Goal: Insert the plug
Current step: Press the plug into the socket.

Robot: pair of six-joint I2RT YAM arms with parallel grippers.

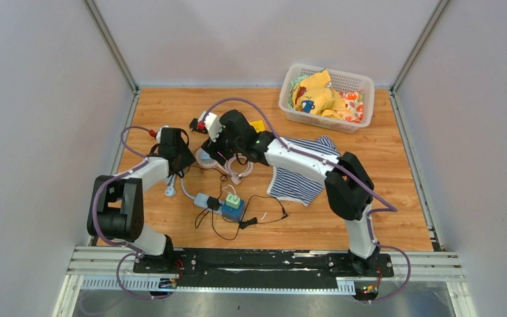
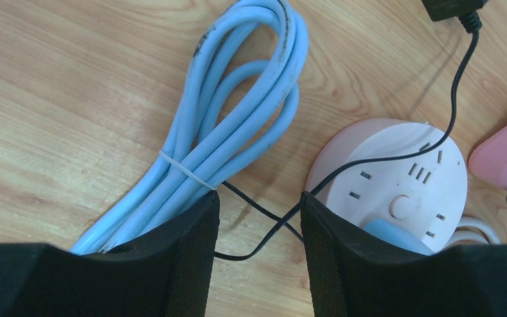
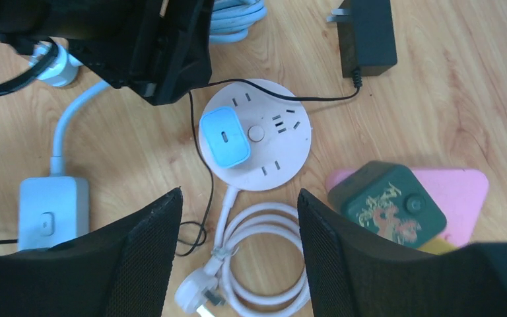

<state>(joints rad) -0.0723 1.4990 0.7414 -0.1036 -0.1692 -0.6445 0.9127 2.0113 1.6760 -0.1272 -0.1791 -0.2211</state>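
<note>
Both hold nothing: left gripper (image 2: 257, 205) stands half-open beside the round socket hub (image 3: 284, 142), right gripper (image 3: 237, 205) half-open above it. A blue charger (image 3: 224, 137) sits in the hub (seemingly seated). The black adapter (image 3: 368, 33) lies loose just beyond and probably needs grasping next.

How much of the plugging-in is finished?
A blue plug already sits in the round socket board. Nothing is in hand: the left tool and right tool both hover open above it. The black adapter lies loose on the table, so if that one is meant, picking and inserting it remain.
</note>
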